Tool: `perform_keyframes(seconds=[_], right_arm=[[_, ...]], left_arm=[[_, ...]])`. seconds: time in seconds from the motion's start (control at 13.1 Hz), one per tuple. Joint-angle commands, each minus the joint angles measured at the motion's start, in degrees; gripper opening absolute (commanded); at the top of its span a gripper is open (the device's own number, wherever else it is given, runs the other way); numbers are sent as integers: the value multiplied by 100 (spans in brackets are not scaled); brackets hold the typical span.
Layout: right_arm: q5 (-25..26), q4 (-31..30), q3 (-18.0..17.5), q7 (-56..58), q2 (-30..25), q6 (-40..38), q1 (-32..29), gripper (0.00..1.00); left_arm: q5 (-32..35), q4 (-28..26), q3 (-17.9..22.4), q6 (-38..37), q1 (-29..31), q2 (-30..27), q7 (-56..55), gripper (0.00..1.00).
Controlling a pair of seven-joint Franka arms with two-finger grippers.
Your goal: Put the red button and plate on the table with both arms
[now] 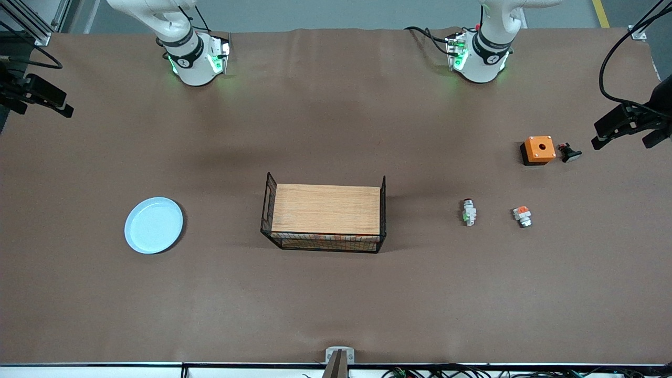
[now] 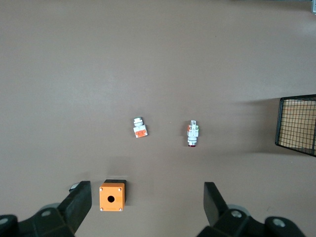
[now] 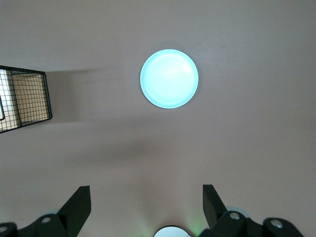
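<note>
The red button (image 1: 469, 212), a small white and silver part with a green mark, lies on the brown table (image 1: 336, 131) toward the left arm's end. It also shows in the left wrist view (image 2: 192, 134). The pale-blue plate (image 1: 154, 225) lies on the table toward the right arm's end and shows in the right wrist view (image 3: 169, 78). My left gripper (image 2: 146, 195) is open and empty, high over the table above the orange box. My right gripper (image 3: 146, 195) is open and empty, high over bare table near its base. Both hands show in the front view.
A wood-topped black wire rack (image 1: 325, 215) stands mid-table. An orange box (image 1: 539, 149) and a black button piece (image 1: 569, 153) sit toward the left arm's end. A white piece with an orange top (image 1: 522, 216) lies beside the red button. My grippers flank both table ends.
</note>
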State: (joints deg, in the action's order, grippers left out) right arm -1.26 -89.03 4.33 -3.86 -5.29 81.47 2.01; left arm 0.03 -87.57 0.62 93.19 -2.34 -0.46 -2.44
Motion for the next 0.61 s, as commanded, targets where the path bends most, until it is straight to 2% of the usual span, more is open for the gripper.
perform_keyframes(seconds=[0.0, 0.23, 0.53], right_arm=[[38, -194, 24, 16, -130, 202, 211, 100], [29, -194, 76, 551, -121, 291, 195, 100], [29, -194, 147, 544, -130, 238, 212, 100]], left_arm=[[-38, 135, -1, -117, 15, 46, 7, 100], [-38, 126, -1, -108, 15, 46, 7, 100], [-47, 135, -1, -108, 15, 46, 7, 100]])
